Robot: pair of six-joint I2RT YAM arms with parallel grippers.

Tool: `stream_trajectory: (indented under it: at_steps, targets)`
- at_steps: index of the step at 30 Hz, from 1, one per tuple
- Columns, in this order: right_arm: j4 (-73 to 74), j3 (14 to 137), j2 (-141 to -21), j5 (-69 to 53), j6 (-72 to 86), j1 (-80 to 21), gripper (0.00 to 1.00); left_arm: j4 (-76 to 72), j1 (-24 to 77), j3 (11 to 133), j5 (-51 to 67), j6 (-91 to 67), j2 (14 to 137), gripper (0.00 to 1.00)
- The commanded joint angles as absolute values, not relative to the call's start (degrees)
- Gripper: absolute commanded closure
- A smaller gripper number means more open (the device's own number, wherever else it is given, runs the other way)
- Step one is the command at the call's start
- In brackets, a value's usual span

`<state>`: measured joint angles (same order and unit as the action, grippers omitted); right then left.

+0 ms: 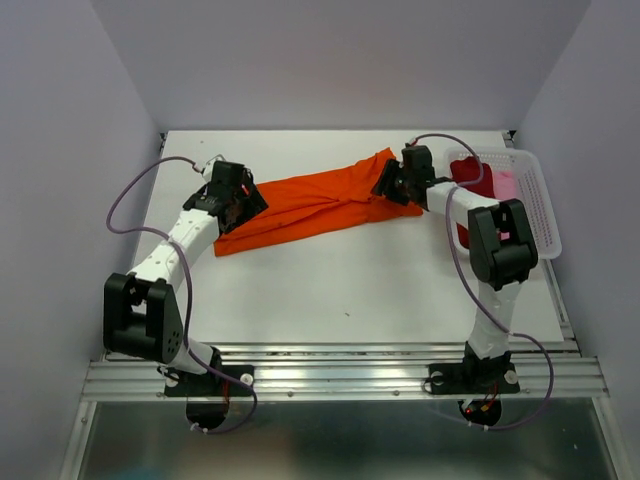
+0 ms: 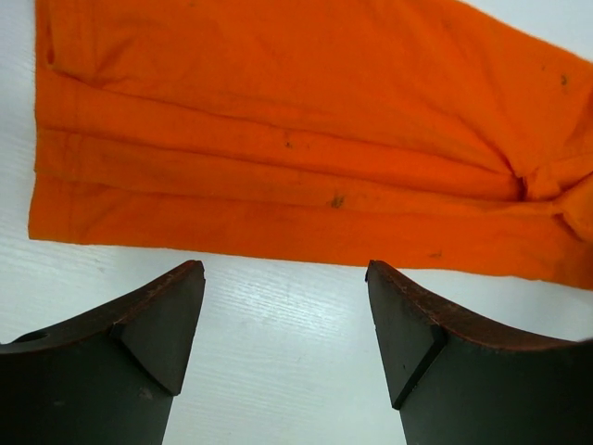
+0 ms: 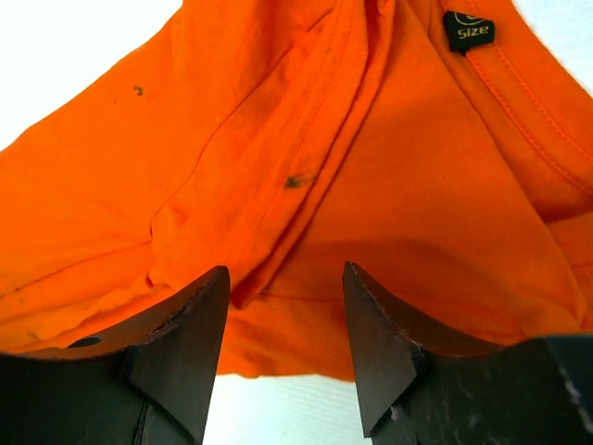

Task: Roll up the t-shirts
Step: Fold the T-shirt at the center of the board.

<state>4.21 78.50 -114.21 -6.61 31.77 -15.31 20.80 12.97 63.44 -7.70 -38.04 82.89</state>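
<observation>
Left pincer (image 2: 283,271) and right pincer (image 3: 285,271) gape, flanking the orange t-shirt (image 1: 310,205).

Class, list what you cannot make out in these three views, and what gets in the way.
- Top view: the right arm covers part of the white basket; its contents are unclear.
- Top view: the right gripper hides one end of the orange t-shirt.
- Left wrist view: the orange t-shirt runs past the top and right edges.
- Right wrist view: the label is cut off above "size".

White table (image 1: 340,290), pale grey walls (image 1: 330,60) on 3 sides.
</observation>
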Motion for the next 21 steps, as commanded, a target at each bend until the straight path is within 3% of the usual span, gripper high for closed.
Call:
stream_trajectory:
  at_steps: [1, 9, 21]
  targets:
    - [1.84, 82.79, -116.89, -8.88, 32.52, -14.85, 0.43, 20.39, 14.15, 61.79, -6.95, -36.83, 84.29, 0.19]
    - [1.93, 86.39, -121.28, -10.90, 33.66, -14.85, 0.41, 20.13, 14.24, 61.61, -7.12, -36.83, 83.76, 0.19]
    - [1.05, 88.94, -124.36, -11.86, 34.72, -14.85, 0.51, 20.65, 14.24, 61.08, -7.47, -37.00, 83.15, 0.19]
